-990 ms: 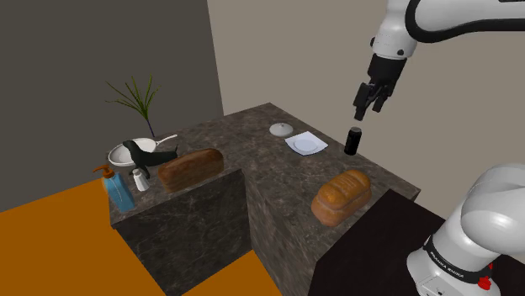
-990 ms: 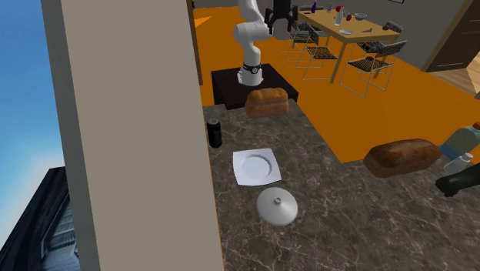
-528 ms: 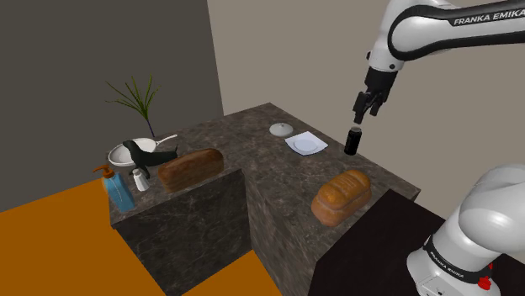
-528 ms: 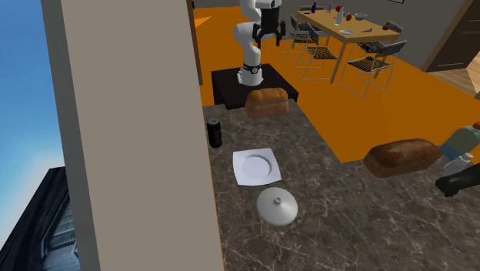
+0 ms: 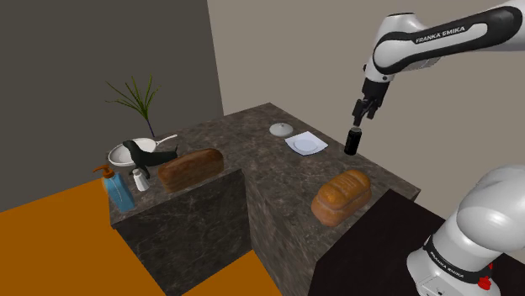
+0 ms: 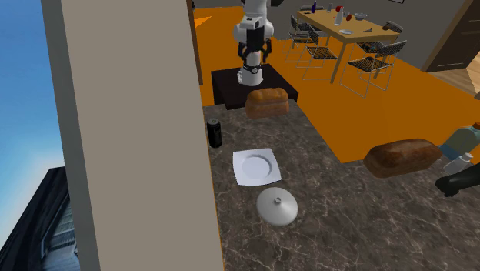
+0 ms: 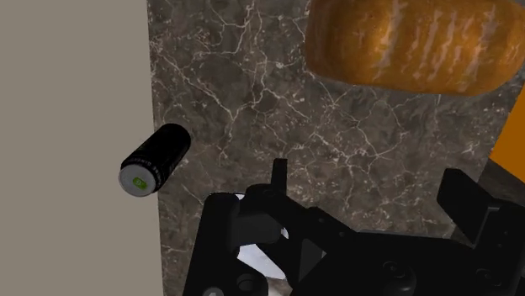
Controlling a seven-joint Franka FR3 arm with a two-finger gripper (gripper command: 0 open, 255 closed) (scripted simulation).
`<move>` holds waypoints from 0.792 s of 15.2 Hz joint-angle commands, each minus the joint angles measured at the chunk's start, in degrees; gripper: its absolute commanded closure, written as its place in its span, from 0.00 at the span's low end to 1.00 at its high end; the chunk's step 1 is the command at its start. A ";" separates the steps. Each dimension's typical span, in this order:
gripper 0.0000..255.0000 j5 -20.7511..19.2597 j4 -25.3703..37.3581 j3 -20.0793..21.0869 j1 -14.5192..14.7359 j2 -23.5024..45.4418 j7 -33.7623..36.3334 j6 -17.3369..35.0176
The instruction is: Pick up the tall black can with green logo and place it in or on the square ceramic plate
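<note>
Fingers (image 7: 280, 175) apart, near black can (image 7: 156, 158)

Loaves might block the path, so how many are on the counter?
2. One loaf lies near the stand, short of the can; the other loaf lies by the soap bottle. None looks hidden.

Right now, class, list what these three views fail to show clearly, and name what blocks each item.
Wrist view: the square plate is mostly hidden behind the body of the open gripper.
Second exterior view: the blue bottle is cut off by the right edge.
Shoulder view: the black can is too small to read its logo.
Wrist view: the bread loaf runs off the top edge.
</note>
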 commanded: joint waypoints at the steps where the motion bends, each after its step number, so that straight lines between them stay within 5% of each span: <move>1: 0.00 0.03 1.45 -1.64 -0.19 3.79 -2.21 2.27; 12: 0.00 6.34 13.06 -9.32 -2.22 26.60 -17.15 11.86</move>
